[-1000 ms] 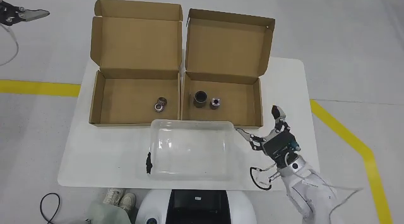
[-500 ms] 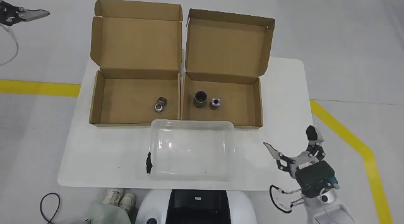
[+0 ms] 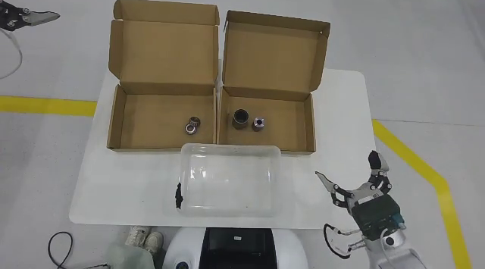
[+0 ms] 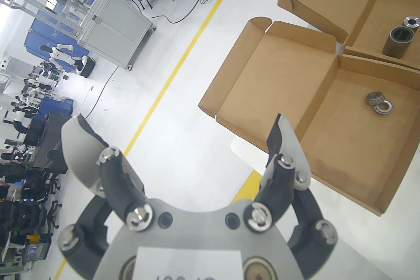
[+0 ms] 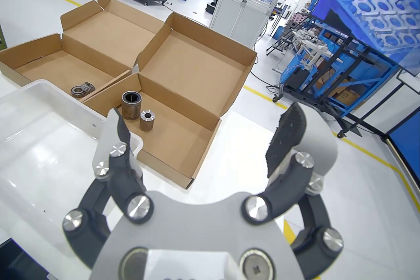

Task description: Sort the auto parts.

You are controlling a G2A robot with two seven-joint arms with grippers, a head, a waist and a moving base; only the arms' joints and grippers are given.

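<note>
Hovering spread and empty, right gripper [image 3: 345,164] at the table [image 3: 341,110] corner, left gripper [image 4: 177,118] out over floor [image 3: 424,42]

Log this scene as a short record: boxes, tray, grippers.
left box: two bearings, touching
right box: dark sleeve with a smaller bushing beside it, both upright
tray: clear, on the table in front of both boxes
left gripper: open, over the floor left of the table
right gripper: open, over the table's near right corner
</note>
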